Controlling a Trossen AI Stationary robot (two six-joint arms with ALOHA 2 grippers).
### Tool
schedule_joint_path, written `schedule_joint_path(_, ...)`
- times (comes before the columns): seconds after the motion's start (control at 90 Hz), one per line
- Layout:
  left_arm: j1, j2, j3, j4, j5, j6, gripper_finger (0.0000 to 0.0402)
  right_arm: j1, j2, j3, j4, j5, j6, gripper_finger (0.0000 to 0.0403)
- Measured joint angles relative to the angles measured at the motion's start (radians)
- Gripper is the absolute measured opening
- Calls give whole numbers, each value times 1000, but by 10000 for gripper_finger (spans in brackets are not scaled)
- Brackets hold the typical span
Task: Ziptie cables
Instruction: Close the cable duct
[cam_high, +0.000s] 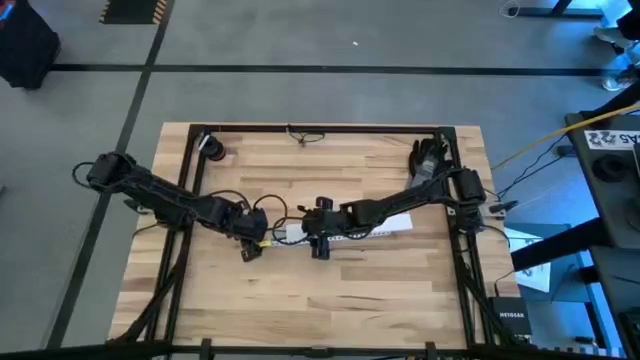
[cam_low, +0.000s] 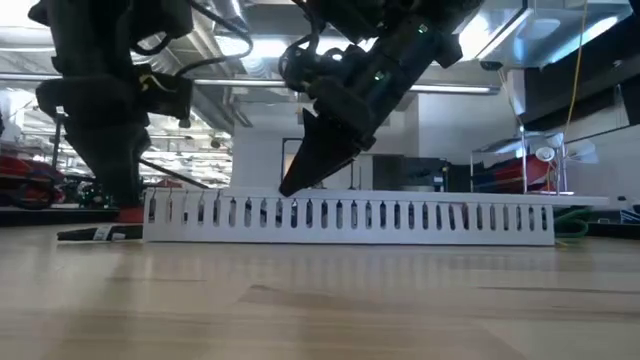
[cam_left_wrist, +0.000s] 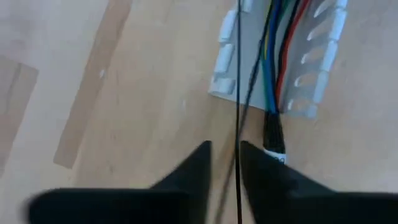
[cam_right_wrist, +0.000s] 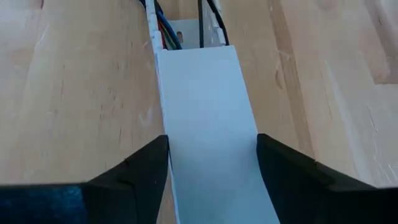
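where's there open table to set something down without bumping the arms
Bare wood spans the near part of the table, in front of both end effectors. The far strip between the arms is also bare. The centre is crowded: left end effector, right end effector, the white slotted duct and the cables.

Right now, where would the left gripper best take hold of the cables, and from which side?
Grip the cables just past the slotted white duct's open end, where they bunch. Come from above with the left gripper, fingers either side; inside, the duct walls block pinching.
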Motion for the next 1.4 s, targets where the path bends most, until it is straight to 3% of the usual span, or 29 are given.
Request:
schedule_joint_path(0.456,-114,-5,69,15,24,67,1,1,-1,1,3,-6,0,234)
schedule_joint_path(1.4,-92,-12,205,-62,-176,211,0,0,-4,3,3,4,0,234)
